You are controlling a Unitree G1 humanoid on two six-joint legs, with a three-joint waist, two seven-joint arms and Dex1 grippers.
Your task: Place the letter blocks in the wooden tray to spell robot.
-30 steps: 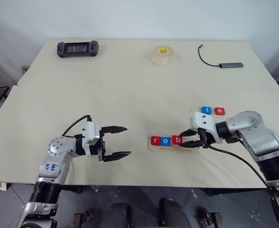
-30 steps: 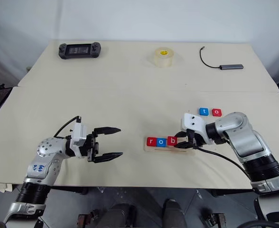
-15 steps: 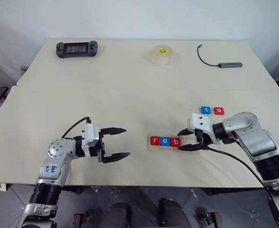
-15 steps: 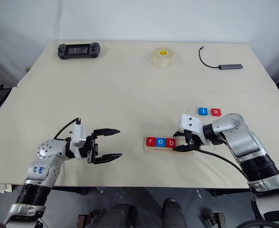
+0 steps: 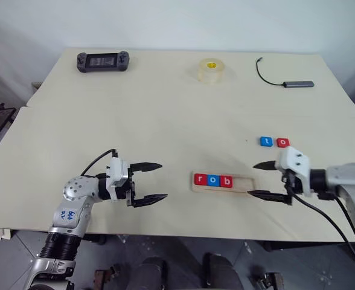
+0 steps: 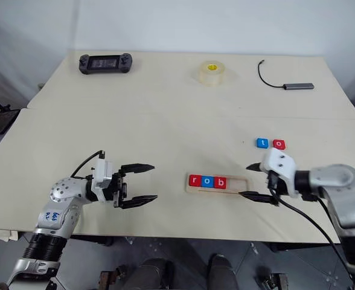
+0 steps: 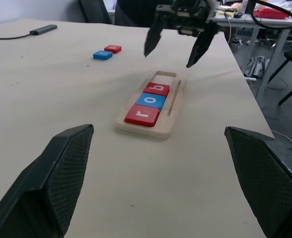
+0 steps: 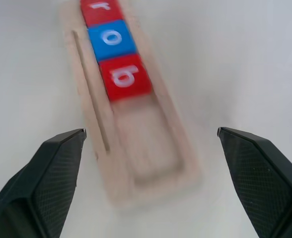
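left eye view, pale wooden tray (image 5: 241, 183), flat square letter blocks (image 5: 214, 180), both grippers' jaws spread

Wooden tray (image 7: 167, 130) on the table (image 7: 61, 84) holding red r, blue o, red b, right gripper (image 7: 175, 43) spread wide beyond it, two loose blocks (image 7: 107, 52) off aside

Five letter blocks: three in the wooden tray (image 5: 241, 179), red r (image 5: 200, 179), blue o (image 5: 213, 179), red b (image 5: 226, 180); two loose at its one o'clock, blue t (image 5: 265, 141) and red o (image 5: 282, 142). One tray, one tape roll (image 5: 211, 70), one game controller (image 5: 102, 61), one cabled adapter (image 5: 298, 84)
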